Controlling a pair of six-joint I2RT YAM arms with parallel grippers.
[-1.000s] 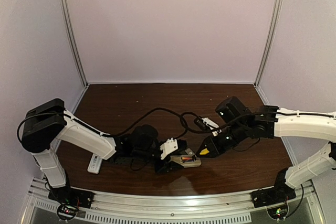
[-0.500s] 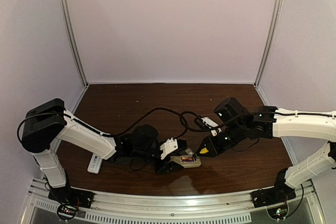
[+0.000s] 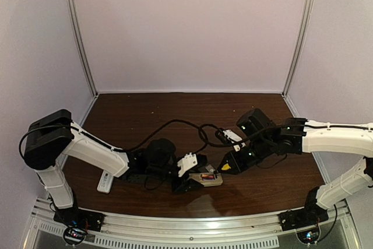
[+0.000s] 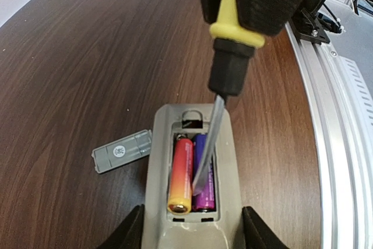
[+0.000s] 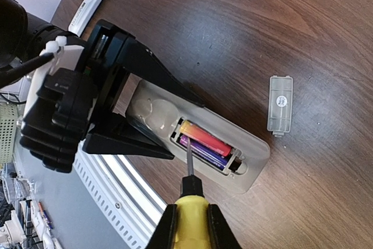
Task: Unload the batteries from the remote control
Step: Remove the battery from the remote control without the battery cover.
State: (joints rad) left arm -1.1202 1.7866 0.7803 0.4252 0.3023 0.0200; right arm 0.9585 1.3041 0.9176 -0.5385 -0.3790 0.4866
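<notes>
Two slim cylinders lie side by side in the open compartment of a grey plastic remote control (image 4: 231, 170): an orange-red battery (image 4: 181, 173) and a purple battery (image 4: 208, 194); the left tool (image 4: 193, 234) holds that remote by its end, one finger on each side; the right tool (image 5: 191, 228) is clamped tight on a yellow-handled screwdriver (image 4: 230, 68), whose blade tip rests between the two cells, across the purple one; a small grey rectangular cover plate (image 4: 121, 150) lies flat on the dark wooden desk (image 4: 87, 56), just beside the remote.
</notes>
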